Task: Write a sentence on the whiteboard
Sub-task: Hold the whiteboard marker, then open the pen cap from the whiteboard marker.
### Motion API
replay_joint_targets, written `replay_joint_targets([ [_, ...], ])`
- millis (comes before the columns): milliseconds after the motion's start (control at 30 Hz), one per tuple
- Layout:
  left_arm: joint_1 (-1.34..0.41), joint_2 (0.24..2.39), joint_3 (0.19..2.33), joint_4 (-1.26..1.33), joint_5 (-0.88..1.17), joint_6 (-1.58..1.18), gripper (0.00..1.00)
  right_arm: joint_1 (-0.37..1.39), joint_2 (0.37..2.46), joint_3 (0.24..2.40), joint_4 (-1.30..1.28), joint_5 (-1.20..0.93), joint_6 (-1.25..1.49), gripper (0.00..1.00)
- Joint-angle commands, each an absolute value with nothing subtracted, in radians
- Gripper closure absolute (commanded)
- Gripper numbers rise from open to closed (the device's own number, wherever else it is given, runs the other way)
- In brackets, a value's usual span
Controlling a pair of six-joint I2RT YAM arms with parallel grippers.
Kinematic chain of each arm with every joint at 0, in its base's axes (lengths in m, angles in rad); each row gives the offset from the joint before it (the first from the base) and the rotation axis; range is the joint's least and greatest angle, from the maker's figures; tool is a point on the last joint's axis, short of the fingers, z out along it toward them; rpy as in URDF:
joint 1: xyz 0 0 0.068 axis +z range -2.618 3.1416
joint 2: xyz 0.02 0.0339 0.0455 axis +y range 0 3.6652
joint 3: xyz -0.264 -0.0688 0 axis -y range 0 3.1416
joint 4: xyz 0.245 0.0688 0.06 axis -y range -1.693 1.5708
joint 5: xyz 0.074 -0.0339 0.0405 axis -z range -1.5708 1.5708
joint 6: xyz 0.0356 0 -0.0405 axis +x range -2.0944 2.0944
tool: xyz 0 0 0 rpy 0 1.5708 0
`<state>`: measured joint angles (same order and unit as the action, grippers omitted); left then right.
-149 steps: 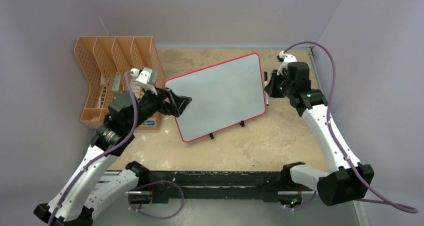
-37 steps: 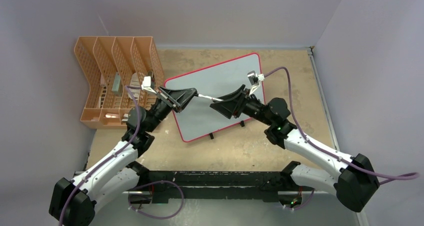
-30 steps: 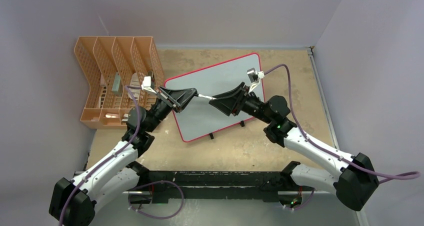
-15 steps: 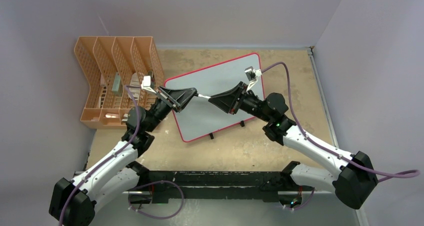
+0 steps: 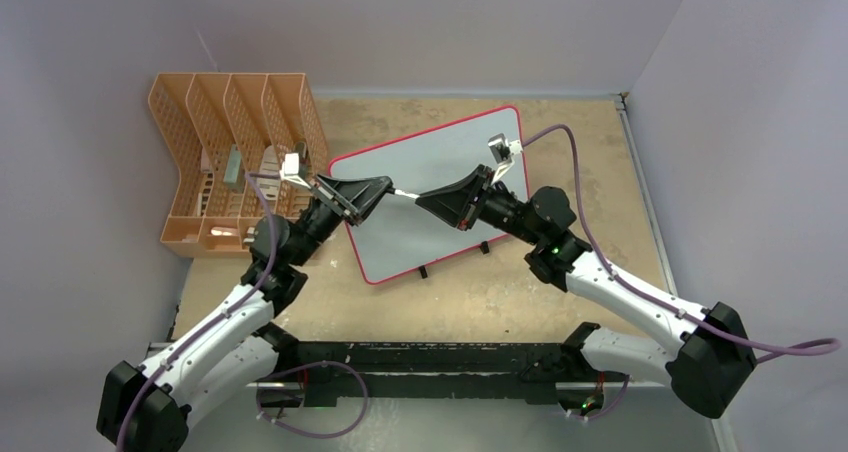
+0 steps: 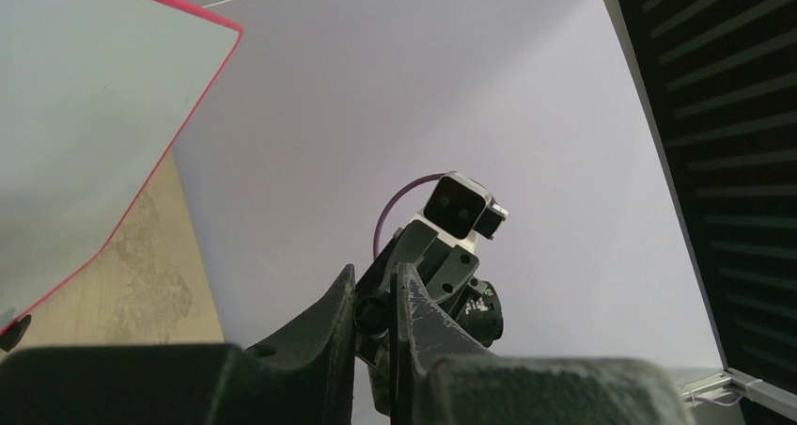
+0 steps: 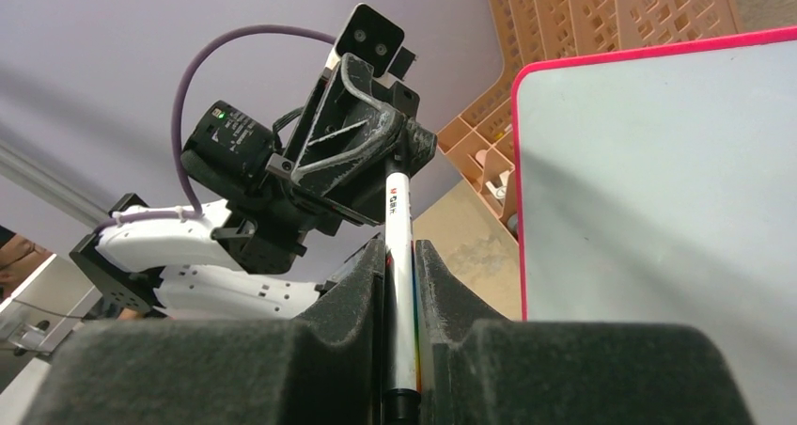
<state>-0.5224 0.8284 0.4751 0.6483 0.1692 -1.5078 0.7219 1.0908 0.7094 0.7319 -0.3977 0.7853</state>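
Right hand (image 5: 421, 200) newly clenched around the marker (image 7: 398, 209), clearest in right-wrist view; left hand (image 5: 386, 185) gripping its end.

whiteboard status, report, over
Left gripper and right gripper both shut on marker, above whiteboard. Whiteboard blank, nothing written. Rack off to its left.

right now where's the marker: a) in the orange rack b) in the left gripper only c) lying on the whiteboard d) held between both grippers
d: the right wrist view shows the marker pinched in the right gripper, with its far end in the left gripper.
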Motion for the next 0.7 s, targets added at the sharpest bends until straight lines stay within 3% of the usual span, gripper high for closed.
replay_joint_targets([
  [0,-0.521,0.761,0.479,0.643,0.073,-1.496,1.00,0.727,1.050,0.739,0.747,-0.377,0.760,1.00],
  [467,-0.520,0.680,0.462,0.626,-0.187,-1.463,1.00,0.727,0.963,0.691,0.631,-0.382,0.701,1.00],
  [667,-0.520,0.672,0.488,0.578,-0.163,-1.385,1.00,0.727,0.914,0.676,0.570,-0.366,0.684,1.00],
])
